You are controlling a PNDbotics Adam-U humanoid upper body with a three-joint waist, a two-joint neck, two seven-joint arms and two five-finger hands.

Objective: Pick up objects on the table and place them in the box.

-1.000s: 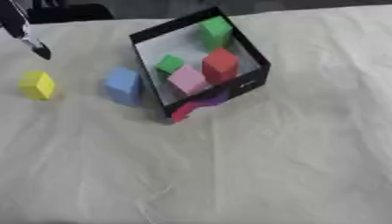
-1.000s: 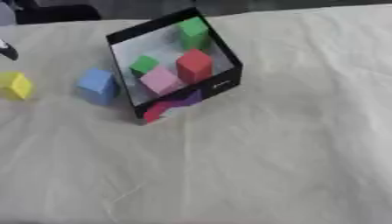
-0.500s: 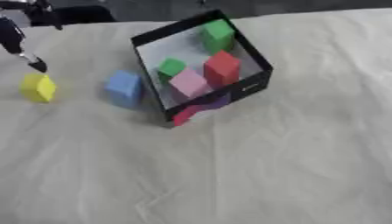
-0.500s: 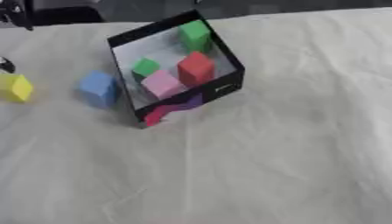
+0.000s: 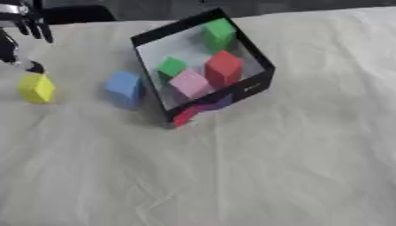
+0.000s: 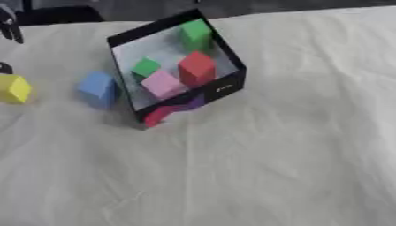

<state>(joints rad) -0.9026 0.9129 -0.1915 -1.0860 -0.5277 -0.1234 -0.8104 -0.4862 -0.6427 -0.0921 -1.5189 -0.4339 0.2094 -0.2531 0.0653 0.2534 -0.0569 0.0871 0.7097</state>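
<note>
A black box [image 5: 263, 75] stands at the upper middle of the table, holding two green blocks [image 5: 219, 32], a red block [image 5: 223, 67] and a pink block [image 5: 190, 83]. A blue block [image 5: 123, 88] lies just left of the box. Farther left lies a yellow block [image 5: 36, 88]. My left hand [image 5: 21, 26] hangs at the top left edge, directly above the yellow block, its fingers spread and pointing down with one fingertip [image 5: 33, 67] close over the block. It holds nothing. My right hand shows in no view.
A cream cloth [image 5: 232, 167] with wrinkles covers the whole table. A dark strip runs along the far edge behind the box.
My left hand has come lower and nearer to the yellow block. The blocks and the box have stayed where they were.
</note>
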